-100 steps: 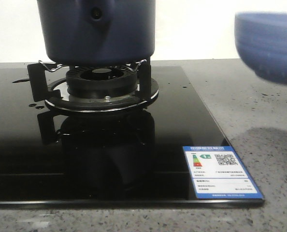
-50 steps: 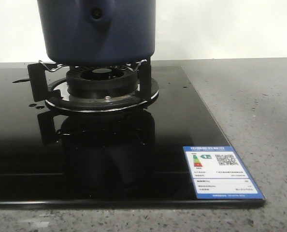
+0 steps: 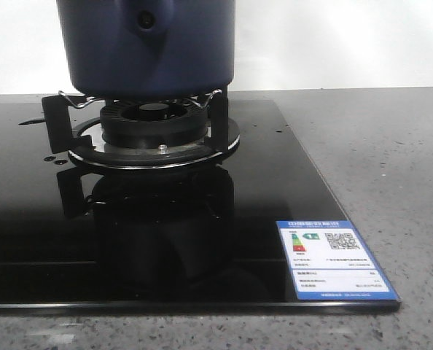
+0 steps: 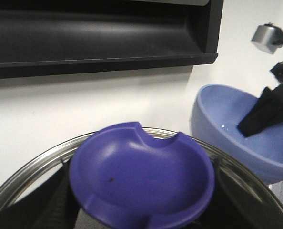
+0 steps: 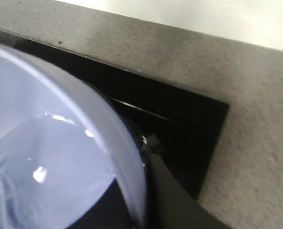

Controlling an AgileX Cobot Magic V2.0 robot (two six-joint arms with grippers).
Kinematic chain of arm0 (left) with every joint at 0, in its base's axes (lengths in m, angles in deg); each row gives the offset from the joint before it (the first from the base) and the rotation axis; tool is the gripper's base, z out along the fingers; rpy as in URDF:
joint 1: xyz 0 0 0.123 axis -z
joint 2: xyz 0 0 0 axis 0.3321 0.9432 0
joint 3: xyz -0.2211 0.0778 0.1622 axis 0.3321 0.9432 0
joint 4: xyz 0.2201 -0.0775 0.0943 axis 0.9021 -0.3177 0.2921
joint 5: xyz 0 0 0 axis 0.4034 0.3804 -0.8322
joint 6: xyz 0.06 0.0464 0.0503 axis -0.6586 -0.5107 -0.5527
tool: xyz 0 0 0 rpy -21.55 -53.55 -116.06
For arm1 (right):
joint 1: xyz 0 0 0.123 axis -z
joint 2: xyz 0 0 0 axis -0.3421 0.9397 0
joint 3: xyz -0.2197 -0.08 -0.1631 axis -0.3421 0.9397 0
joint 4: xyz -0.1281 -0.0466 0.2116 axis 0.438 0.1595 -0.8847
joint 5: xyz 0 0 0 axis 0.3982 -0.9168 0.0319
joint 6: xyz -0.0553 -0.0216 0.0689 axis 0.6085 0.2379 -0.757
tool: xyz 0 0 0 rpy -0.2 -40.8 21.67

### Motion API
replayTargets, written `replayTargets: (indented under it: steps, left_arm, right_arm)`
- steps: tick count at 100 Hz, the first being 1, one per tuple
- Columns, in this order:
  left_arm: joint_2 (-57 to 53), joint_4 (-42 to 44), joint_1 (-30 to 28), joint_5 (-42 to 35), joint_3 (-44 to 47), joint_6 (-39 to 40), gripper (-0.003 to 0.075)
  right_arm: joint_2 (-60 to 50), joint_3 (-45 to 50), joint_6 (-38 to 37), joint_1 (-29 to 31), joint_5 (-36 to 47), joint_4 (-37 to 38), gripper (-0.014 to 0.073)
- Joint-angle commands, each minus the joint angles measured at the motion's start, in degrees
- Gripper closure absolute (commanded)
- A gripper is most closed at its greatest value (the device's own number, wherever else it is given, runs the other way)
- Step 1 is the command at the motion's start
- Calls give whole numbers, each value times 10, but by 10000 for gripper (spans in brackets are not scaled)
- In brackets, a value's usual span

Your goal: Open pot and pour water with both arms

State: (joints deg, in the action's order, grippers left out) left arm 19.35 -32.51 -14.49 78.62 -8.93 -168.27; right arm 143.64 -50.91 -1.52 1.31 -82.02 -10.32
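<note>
Shiny black glass stove top [image 3: 165, 240] lies nearest. Behind it the pot [image 3: 147, 47] sits on the burner [image 3: 152, 127]. It looks heavy and stiff; hold its side stub [image 3: 145, 20]. Right jaws clamp the bowl [image 4: 237, 133] with water. Left jaws: holding a lid.

Lighting: bright, even; mirror reflections on hob [image 3: 27, 219]; highlights on bowl [image 5: 46, 181]; wrist views soft, bowl edges blurred
</note>
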Motion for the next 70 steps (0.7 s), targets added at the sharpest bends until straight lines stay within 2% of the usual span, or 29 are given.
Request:
replayTargets:
  steps: [1,24,56,70]
  left_arm:
    - [-8,-33,4,1,-18,5,489]
    - [-8,-33,4,0,-18,5,489]
    - [-8,-31,17,-6,-18,5,489]
    - [-8,-31,17,-7,-18,5,489]
  right_arm:
    - [-13,-24,-3,-15,77,13,650]
    - [6,-24,-3,-49,159,84,650]
    - [17,-23,-5,-127,213,324,650]
    - [20,-23,-41,-148,236,412,650]
